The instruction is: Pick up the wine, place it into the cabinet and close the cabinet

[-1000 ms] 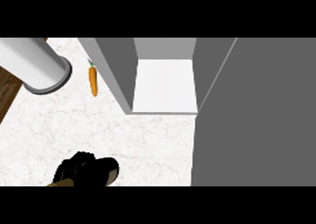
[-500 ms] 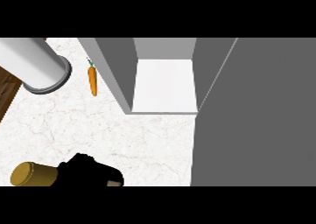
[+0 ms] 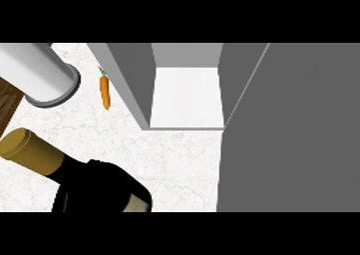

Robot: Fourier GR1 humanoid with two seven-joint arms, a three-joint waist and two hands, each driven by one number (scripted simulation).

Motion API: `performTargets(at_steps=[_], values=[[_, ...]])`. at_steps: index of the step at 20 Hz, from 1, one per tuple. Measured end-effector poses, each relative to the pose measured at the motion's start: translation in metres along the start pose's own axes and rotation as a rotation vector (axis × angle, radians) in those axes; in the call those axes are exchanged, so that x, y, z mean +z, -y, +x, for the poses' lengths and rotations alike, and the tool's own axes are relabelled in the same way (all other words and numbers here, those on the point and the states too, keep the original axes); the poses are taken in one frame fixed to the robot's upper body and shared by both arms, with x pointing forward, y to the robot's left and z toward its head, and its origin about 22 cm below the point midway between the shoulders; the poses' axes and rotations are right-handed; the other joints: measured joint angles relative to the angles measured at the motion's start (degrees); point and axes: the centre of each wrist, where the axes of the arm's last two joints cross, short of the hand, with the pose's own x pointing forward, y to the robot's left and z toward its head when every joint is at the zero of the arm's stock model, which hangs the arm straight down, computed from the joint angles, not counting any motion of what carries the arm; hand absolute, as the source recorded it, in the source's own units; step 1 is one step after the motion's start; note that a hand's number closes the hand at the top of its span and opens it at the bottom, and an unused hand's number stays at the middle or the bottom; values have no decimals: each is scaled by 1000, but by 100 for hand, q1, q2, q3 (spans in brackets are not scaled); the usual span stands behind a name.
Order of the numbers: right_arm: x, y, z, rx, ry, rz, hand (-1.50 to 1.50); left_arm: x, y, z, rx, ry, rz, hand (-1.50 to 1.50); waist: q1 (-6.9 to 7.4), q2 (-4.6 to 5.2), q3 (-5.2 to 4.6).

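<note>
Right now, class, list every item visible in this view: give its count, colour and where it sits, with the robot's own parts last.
wine bottle: one, dark glass with a tan capped neck, lower left, neck pointing up-left.
carrot: one, orange with a green tip, on the counter left of the cabinet.
cylinder: one, white-grey, upper left, standing upright.
cabinet: one, grey with a white inner floor, open, top centre.
cabinet door: one, grey, right side.
counter: one, white marbled, centre.
wooden strip: one, brown, left edge.
hand: one, black, curled round the bottle at the lower edge; which hand cannot be told.
</note>
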Motion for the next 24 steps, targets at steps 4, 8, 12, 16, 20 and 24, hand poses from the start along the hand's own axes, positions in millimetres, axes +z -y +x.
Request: performTargets(at_steps=[4, 8, 12, 16, 20, 24], values=[[-4, -4, -8, -4, 0, -1, -150, -30, 18, 10, 8, 9, 4, 150, -11, 4, -1], [-4, 4, -6, -2, -3, -4, -150, -57, 40, 23, 8, 2, -1, 150, -21, 4, -2], [-6, 6, -6, -4, 1, -3, -150, -85, 56, 16, -18, 12, 4, 150, -34, 8, -2], [-5, 7, -9, -2, 7, -2, -150, -109, 72, 14, -51, 34, 7, 150, -43, 9, -1], [-10, 7, -9, 1, 1, -1, -150, -127, 82, 5, -110, 31, -2, 150, -42, 9, -3], [-5, 6, -13, 6, 5, 5, -150, -138, 101, -7, -170, 20, -3, 150, -56, 10, -1]])
